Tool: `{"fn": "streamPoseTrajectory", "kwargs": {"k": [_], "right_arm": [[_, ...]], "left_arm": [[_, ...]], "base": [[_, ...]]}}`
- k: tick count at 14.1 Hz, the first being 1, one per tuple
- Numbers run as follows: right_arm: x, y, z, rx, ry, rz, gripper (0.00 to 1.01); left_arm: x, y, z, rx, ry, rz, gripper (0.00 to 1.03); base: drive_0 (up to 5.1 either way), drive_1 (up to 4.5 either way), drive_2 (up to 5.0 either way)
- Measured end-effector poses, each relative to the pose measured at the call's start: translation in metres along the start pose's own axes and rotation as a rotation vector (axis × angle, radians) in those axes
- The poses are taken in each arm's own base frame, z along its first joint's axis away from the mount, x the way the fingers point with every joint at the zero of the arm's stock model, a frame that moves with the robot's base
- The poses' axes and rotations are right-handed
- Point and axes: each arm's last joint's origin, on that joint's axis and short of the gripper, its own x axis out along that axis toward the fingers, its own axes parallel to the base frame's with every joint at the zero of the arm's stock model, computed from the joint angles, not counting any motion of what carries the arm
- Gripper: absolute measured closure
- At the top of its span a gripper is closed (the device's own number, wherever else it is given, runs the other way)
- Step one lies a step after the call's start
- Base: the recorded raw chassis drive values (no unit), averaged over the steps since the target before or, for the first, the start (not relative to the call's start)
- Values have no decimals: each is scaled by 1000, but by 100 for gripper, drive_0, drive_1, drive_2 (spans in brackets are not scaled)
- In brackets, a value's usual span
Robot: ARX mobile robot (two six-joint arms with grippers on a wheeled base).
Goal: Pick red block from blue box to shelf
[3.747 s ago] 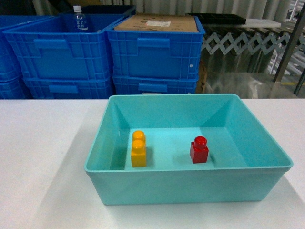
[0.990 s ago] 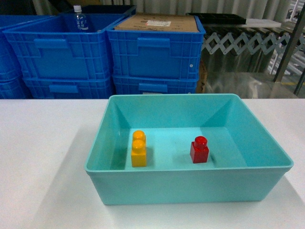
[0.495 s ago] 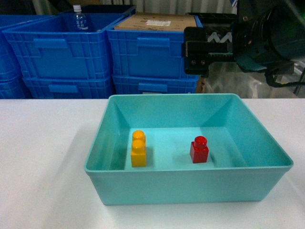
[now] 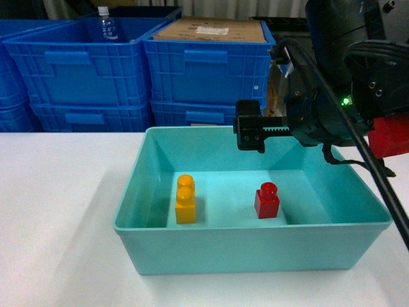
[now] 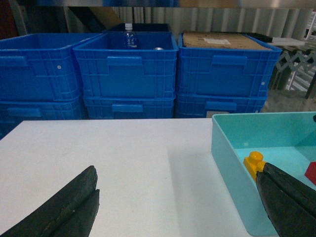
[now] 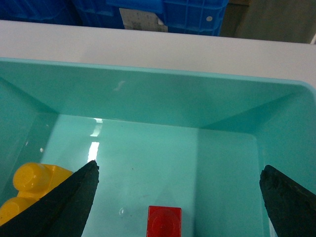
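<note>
— Glossy red, cube-like, one round stud on top: the red block, upright on the floor of the blue box, right of that box's middle, apart from every wall. Same block low in the right wrist view, stud towards the camera.

— And beside it in the blue box?

— A yellow brick, taller, two studs, well to the left of the red block, not touching it. Seen also from the left wrist, just inside the box's near wall.

— Right gripper?

— Spread wide, holding nothing. In the right wrist view one dark fingertip at the left edge and the other at the right edge, the red block between them but farther off, untouched. In the head view the right gripper hanging above the blue box's back wall, higher than the red block.

— Pose of that arm?

— Reaching in from the right of the blue box, black body tilted forward and down, green light lit, black cable trailing towards the lower right corner.

— Left gripper?

— Also wide apart and empty, low over the white table, left of the blue box. Beyond the box, stacked blue crates.
</note>
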Motion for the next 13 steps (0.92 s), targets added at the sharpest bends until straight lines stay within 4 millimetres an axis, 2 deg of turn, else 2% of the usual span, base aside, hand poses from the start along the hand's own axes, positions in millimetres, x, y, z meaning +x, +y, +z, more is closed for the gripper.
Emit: {"fn": "streamPoseTrajectory", "kwargs": {"k": [3,6,9,11,12,13], "right_arm": [[16,-2,-3,3,17,-1,3],[39,-15,-13,19,62,-21,3],[51,-22,-17,35,74,-36,3],[48,-10,-21,21,62,-16,3],[35,15,-41,-31,105,12,3],[31,23,-44,-45,107,26,3]], "left_arm": [[0,0,0,0,0,0,5],[0,0,0,0,0,0,5],[0,0,0,0,0,0,5],[0,0,0,0,0,0,5],[0,0,0,0,0,0,5],[0,0,0,0,0,0,5]], "base": [[0,0,0],[0,0,0],[0,0,0],[0,0,0],[0,0,0],[0,0,0]]}}
